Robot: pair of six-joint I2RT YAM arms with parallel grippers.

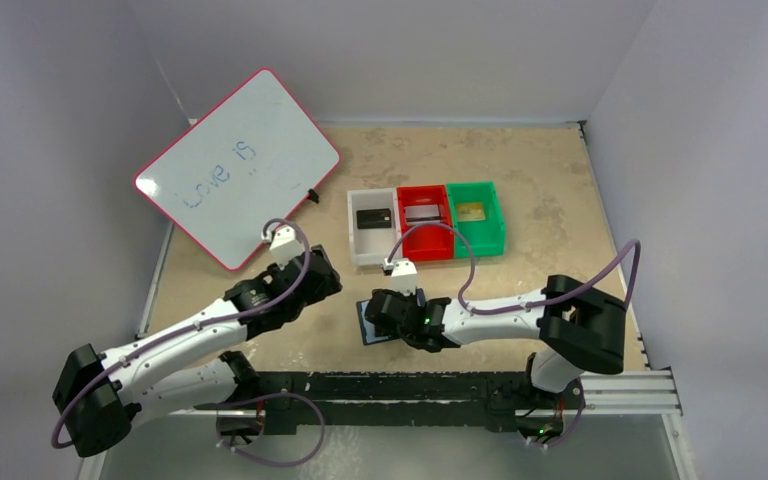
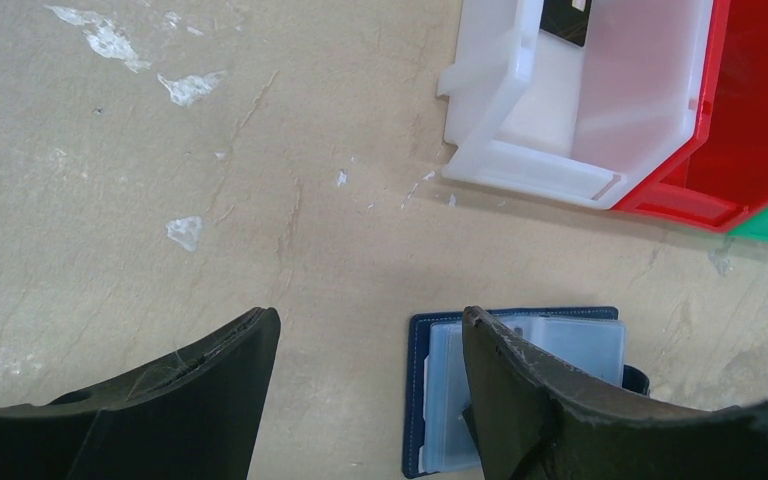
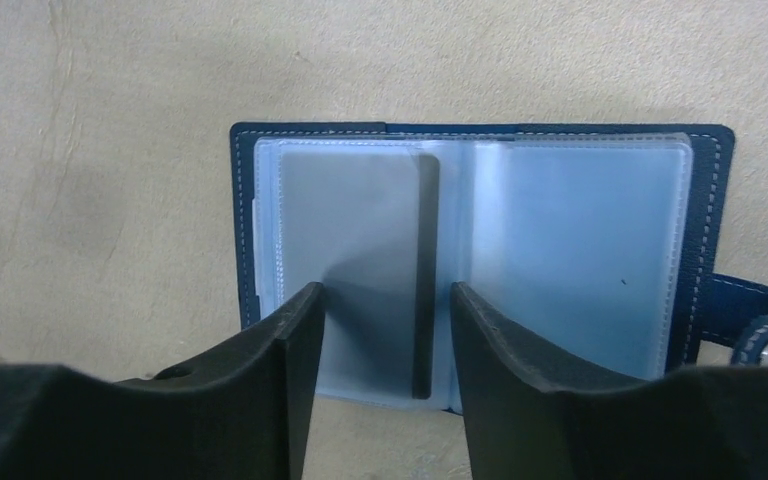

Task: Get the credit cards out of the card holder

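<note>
Site: robot lab test cell | We note: plain grey walls, worn tabletop, mounting rail, sorting bins, whiteboard.

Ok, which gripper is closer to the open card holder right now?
Right. The right gripper hangs directly over the card holder, fingers straddling its clear pockets. The left gripper sits off to the holder's left, over bare table.

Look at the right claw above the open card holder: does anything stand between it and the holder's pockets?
Nothing visible does. The right claw hangs directly over the open card holder, its fingers apart above the clear plastic pockets. The left claw stands off to one side over the table.
</note>
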